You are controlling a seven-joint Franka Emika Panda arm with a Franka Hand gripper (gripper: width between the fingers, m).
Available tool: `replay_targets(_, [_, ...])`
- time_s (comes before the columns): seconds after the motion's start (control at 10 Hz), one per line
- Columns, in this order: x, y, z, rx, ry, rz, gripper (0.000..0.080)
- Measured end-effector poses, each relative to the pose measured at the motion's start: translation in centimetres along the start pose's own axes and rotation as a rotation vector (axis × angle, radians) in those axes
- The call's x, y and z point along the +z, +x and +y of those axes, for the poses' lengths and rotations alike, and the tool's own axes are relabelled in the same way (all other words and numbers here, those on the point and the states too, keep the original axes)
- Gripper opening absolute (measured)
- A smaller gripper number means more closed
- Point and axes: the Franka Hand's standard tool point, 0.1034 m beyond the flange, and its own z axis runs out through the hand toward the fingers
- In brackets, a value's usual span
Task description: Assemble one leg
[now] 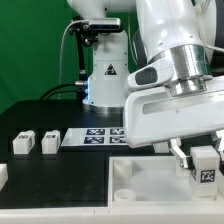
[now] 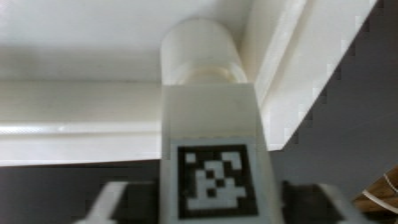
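At exterior view's right, near edge: gripper (image 1: pixel 203 158) clamped on leg (image 1: pixel 206 167), tag facing camera, low over white panel (image 1: pixel 150 185). Loose blocks (image 1: pixel 50 142) close together at left, beside marker board (image 1: pixel 95 136). Leg judged light, rigid, smooth plastic, likely slippery; flat side faces are best hold.

Wrist view: fingers pinch leg (image 2: pixel 214 120) at tagged end. Rounded tip sits at white panel's corner, alignment exterior view hides. Loose blocks unseen here.

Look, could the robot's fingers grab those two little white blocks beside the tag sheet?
Probably not yet. The fingers are shut on another leg at the white tray. The two blocks lie in the open, so nothing seems to block them once that leg is released.
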Motion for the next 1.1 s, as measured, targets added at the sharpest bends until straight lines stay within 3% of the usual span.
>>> replay_targets(0.1, [0.00,0.00,0.00,0.000,0.000,0.000,0.0370])
replay_targets(0.2, [0.00,0.00,0.00,0.000,0.000,0.000,0.0577])
replay_targets(0.3, [0.00,0.00,0.00,0.000,0.000,0.000,0.0628])
replay_targets(1.1, [-0.49,0.16,-0.13,-0.001,0.006,-0.034,0.0649])
